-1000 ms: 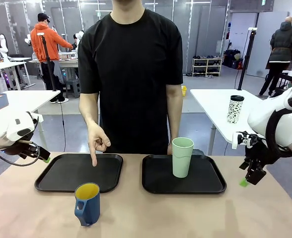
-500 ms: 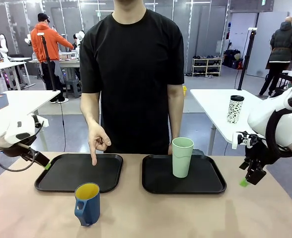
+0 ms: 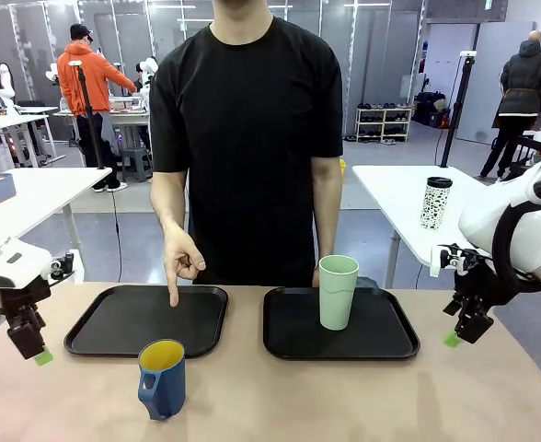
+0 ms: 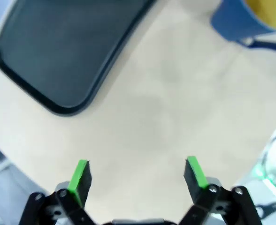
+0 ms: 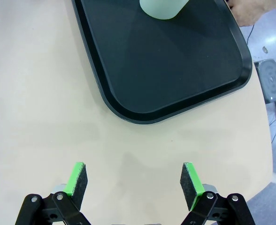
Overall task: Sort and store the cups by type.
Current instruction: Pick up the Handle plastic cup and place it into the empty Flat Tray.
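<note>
The left claw (image 4: 138, 176) hangs over the bare counter (image 3: 344, 396). Its green pads are spread wide with nothing between them. In its wrist view the dark blue mug (image 3: 163, 379) stands ahead of it and off to one side. The mug has a yellow inside, sits on the counter rather than on a tray, and its side is plain blue. A rounded corner of the left black tray (image 3: 128, 322) lies ahead of this claw on the other side. A person's hand (image 3: 180, 262) points its forefinger down at the far part of that tray.

The right claw (image 5: 134, 183) is likewise spread open and empty. It hangs over bare counter just short of a rounded corner of the right black tray (image 3: 381, 336). The pale green tumbler (image 3: 338, 292) stands upright on that tray, well ahead of this claw, with a plain side. Beyond the right claw, a white cup (image 3: 435, 203) with black speckles and a black lid stands on a separate white counter (image 3: 390, 184).
</note>
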{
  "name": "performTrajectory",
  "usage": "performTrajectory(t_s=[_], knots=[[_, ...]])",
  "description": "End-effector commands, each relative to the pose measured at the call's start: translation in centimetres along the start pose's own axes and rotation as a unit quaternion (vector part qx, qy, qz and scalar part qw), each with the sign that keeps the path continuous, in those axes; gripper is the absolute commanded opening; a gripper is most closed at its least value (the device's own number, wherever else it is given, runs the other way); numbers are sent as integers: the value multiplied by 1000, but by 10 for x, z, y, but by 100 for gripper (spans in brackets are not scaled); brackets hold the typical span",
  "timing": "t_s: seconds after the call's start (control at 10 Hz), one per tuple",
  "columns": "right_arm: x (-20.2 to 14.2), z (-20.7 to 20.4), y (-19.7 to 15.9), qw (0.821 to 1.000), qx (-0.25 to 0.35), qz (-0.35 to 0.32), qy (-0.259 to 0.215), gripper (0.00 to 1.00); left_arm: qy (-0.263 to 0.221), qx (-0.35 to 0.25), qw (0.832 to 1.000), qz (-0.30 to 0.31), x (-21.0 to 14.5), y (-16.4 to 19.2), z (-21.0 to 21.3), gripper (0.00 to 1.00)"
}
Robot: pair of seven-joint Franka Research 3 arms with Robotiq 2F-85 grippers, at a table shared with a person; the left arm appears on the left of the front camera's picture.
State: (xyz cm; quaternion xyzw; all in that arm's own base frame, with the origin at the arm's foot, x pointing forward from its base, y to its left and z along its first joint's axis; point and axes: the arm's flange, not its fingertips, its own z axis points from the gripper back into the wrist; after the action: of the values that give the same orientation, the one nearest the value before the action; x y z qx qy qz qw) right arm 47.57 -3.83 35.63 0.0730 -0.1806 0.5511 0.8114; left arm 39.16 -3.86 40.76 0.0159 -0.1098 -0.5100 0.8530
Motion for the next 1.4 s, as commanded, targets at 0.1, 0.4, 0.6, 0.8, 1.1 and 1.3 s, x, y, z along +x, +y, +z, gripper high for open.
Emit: performTrajectory(t_s=[0.1, 0.4, 0.6, 0.8, 1.1, 1.3], knots=[[0, 0, 0, 1000, 0, 1, 2, 100, -42, 3, 994, -101, -3, 10, 3, 100], [0, 0, 0, 1000, 0, 1, 2, 100, -17, 3, 996, -84, 0, 2, 6, 100], [0, 0, 0, 1000, 0, 1, 2, 100, -17, 3, 996, -84, 0, 2, 6, 100], [0, 0, 0, 1000, 0, 1, 2, 100, -19, 7, 995, -94, -1, 3, 6, 100], [0, 0, 0, 1000, 0, 1, 2, 100, -98, -11, 978, -185, 13, -8, -14, 100], [0, 0, 0, 1000, 0, 1, 2, 100, -150, -28, 959, -240, 18, -16, -30, 100]])
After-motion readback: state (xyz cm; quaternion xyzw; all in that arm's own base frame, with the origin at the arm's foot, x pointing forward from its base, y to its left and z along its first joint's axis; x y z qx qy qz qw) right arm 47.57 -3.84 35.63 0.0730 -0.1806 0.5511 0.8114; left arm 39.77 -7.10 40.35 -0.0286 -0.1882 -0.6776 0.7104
